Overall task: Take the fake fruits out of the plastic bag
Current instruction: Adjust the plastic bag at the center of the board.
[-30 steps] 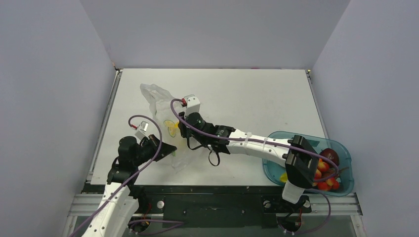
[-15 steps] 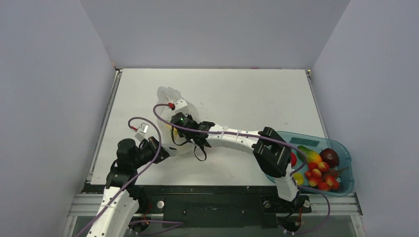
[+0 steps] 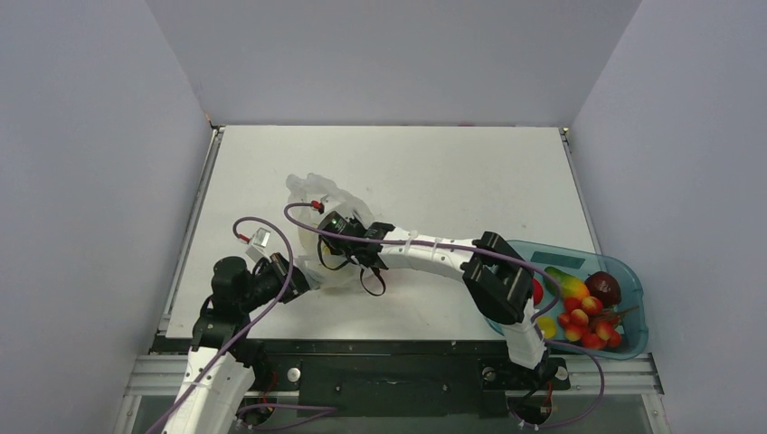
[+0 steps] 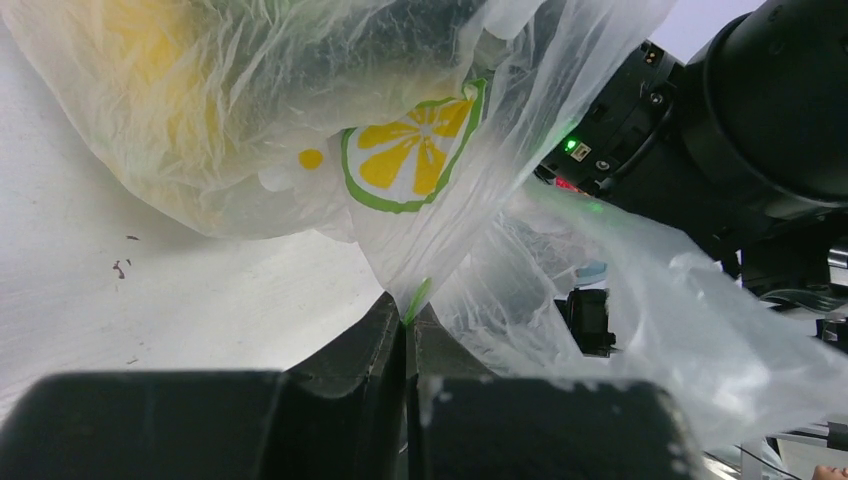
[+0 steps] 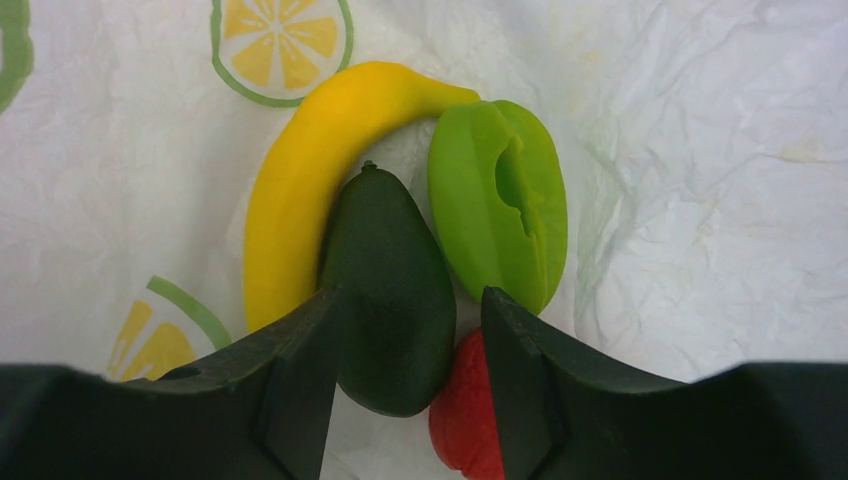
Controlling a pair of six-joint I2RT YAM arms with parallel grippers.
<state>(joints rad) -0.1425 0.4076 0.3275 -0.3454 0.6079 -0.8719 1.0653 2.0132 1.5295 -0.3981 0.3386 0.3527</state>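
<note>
The plastic bag (image 3: 312, 192), thin clear film printed with lemon slices, lies left of the table's middle. My left gripper (image 3: 297, 277) is shut on a pinch of the bag's near edge (image 4: 425, 255), jaws pressed together (image 4: 408, 315). My right gripper (image 3: 324, 255) is inside the bag, open. In the right wrist view its jaws (image 5: 410, 300) straddle a dark green avocado-like fruit (image 5: 385, 290), with a red fruit (image 5: 462, 425) against the right finger. A yellow banana (image 5: 300, 180) and a light green piece (image 5: 495, 210) lie just beyond, touching the dark fruit.
A teal translucent tray (image 3: 633, 276) sits at the near right corner, holding several red, yellow and green fruits (image 3: 583, 312). The right arm's elbow (image 3: 496, 276) hangs over the tray's left end. Grey walls enclose the white table on three sides.
The right arm has reached down and pushed its gripper into the bag; its elbow moved to the tray's left end. The bag has bunched up around it. The left gripper has kept its pinch and pulled slightly nearer.
</note>
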